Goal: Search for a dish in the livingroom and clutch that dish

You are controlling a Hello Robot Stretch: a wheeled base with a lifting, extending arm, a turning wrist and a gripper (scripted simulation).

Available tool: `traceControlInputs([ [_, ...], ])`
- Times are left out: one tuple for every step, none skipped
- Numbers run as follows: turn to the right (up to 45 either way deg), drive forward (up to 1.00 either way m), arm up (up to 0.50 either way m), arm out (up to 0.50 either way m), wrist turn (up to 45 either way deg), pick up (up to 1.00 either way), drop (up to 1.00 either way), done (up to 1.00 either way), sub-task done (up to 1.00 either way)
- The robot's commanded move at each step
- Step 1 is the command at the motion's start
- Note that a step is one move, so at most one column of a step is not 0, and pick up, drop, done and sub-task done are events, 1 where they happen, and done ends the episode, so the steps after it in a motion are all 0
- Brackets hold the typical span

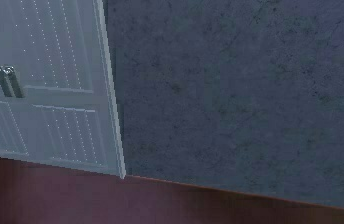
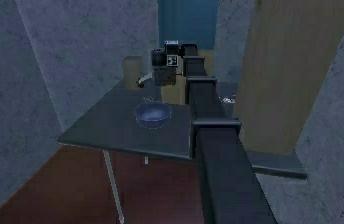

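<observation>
Spotted the dish [image 2: 152,117] sitting on the desk [image 2: 95,125] near the fingers [image 2: 148,80], couldn't tell whether holding anything yet, so judged the search seemingly done and the clutch itself left to do.

No legible text, label, number or sign on any surface.

White door [image 1: 50,60] showing ribbed panels, wall [image 1: 240,90] showing mottled blue-grey, floor [image 1: 50,195] showing dark red-brown, surface [image 2: 98,127] showing slate grey, dish [image 2: 152,117] showing blue.
</observation>
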Motion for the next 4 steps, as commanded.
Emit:
traceControlInputs([
  [0.0,0.00,-0.16,0.00,0.0,0.00,0.00,0.00,0.00],
  [0.0,0.00,0.00,0.00,0.0,1.00,0.00,0.00,0.00],
  [0.0,0.00,0.10,0.00,0.0,0.00,0.00,0.00,0.00],
  [0.0,0.00,0.00,0.00,0.0,0.00,0.00,1.00,0.00],
])
